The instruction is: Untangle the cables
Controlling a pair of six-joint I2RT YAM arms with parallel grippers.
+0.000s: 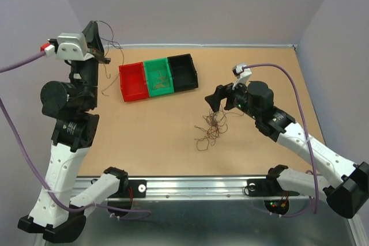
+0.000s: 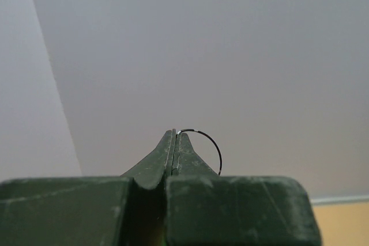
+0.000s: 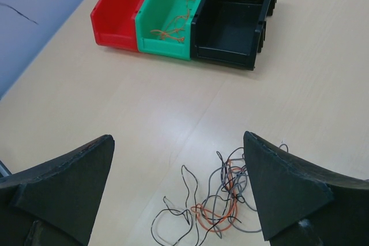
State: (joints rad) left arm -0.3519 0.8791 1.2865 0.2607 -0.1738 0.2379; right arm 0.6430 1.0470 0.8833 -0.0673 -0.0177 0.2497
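**One wire lifted, the tangle below**

My left gripper (image 2: 174, 136) is pinched tight on a single dark wire (image 2: 211, 142), raised high near the back wall. The strand curls out from the fingertips. My right gripper (image 3: 179, 188) is spread wide, well above the table (image 1: 150, 136) and the bunched cables (image 3: 214, 203) — brown, orange and dark. More orange strands lie in the green bin (image 3: 164, 47), between the red bin (image 3: 115, 33) and the black bin (image 3: 222, 56).

Dark wire (image 2: 211, 138) in closed left claw (image 2: 174, 133)

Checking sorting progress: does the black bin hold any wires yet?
No, the black bin looks bare inside; orange wires lie in the green bin.
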